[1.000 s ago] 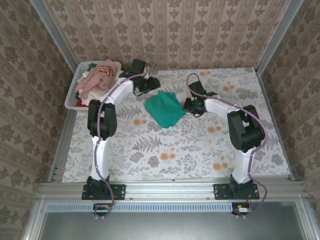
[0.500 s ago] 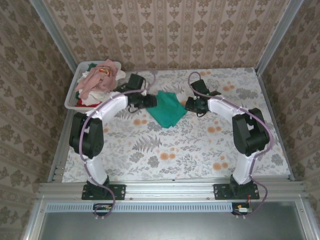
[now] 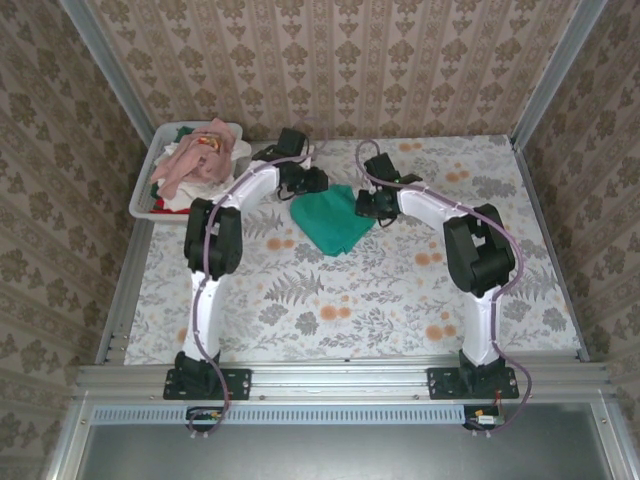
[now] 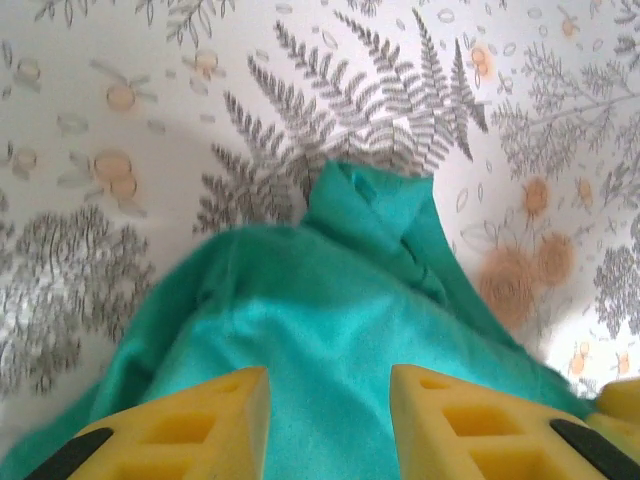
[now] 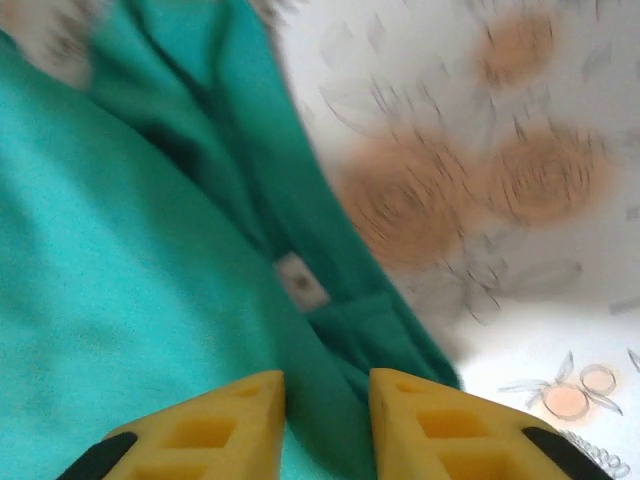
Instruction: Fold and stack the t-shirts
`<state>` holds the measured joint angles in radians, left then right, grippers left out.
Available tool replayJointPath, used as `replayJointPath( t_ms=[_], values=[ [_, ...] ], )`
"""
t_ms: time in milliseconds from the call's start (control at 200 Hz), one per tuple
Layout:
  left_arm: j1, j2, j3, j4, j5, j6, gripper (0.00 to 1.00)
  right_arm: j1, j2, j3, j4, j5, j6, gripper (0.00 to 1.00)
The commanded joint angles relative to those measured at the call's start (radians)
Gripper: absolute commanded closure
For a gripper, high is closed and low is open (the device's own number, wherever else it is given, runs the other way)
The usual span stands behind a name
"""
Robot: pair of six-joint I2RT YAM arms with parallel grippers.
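Observation:
A teal-green t-shirt lies bunched in a rough fold at the middle back of the table. My left gripper is at its back left edge. In the left wrist view its yellow fingers stand apart over smooth teal cloth, so the left gripper is open. My right gripper is at the shirt's right edge. It is open, and a dark fold of the shirt runs between its fingers, near a small white tag. More t-shirts, pink and white, are heaped in the tub.
The white plastic tub stands at the back left corner. A floral cloth covers the table. Patterned walls close in the back and both sides. The front half of the table holds nothing but the arms' bases.
My left gripper swung down to the shirt, then back to its rear left edge. My right gripper moved left onto the shirt's right edge, and its jaws went from shut to apart.

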<state>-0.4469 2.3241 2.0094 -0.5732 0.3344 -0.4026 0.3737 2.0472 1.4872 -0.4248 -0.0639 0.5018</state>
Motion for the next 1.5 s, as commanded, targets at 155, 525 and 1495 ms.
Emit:
replayJointPath(
  t_ms=[155,525,1495],
  values=[
    [-0.015,0.083,0.161,-0.059,0.147,0.029,0.58,0.102,-0.060,-0.236,0.084,-0.059,0.062,0.78],
    [0.103,-0.446,-0.447,0.171,0.068,0.059,0.46,0.225,-0.380,-0.441,-0.001,0.102,0.123,0.66],
    [0.109,-0.656,-0.917,0.339,0.119,0.022,0.47,0.128,0.016,0.146,-0.154,0.183,-0.017,0.62]
  ],
)
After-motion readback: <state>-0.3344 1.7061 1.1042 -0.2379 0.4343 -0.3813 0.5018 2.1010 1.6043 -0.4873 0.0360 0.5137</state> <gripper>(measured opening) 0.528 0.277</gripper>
